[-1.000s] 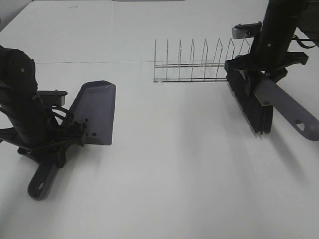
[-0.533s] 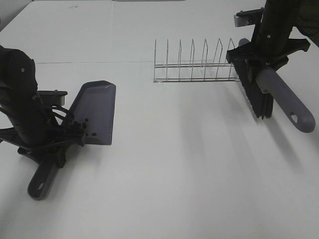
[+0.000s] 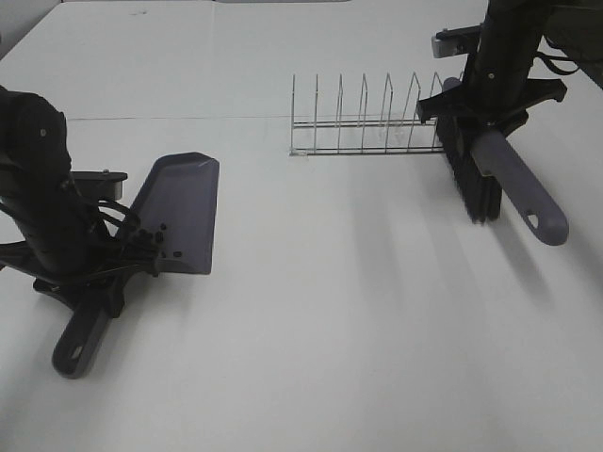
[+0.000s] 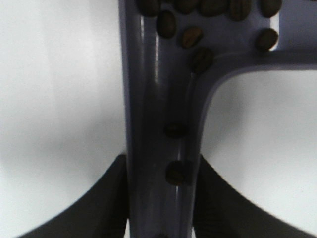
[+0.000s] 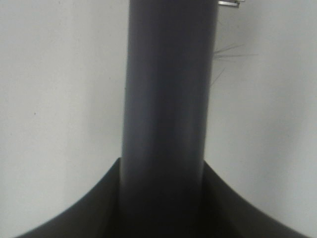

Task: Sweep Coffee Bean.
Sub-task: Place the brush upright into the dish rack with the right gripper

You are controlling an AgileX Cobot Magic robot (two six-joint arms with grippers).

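Here the left gripper [image 4: 161, 203] is clamped on the handle of a grey dustpan [image 3: 181, 209] that rests on the white table [image 3: 330, 320]. The coffee beans [image 4: 191, 36] lie at the pan's back end and along its handle channel. The right gripper [image 5: 166, 198] grips the brush [image 3: 476, 184] by its handle, at the end of the wire rack [image 3: 363, 127].

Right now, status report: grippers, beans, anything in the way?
Left gripper shut on dustpan. Right gripper shut on brush. Beans in dustpan. Rack close by brush.
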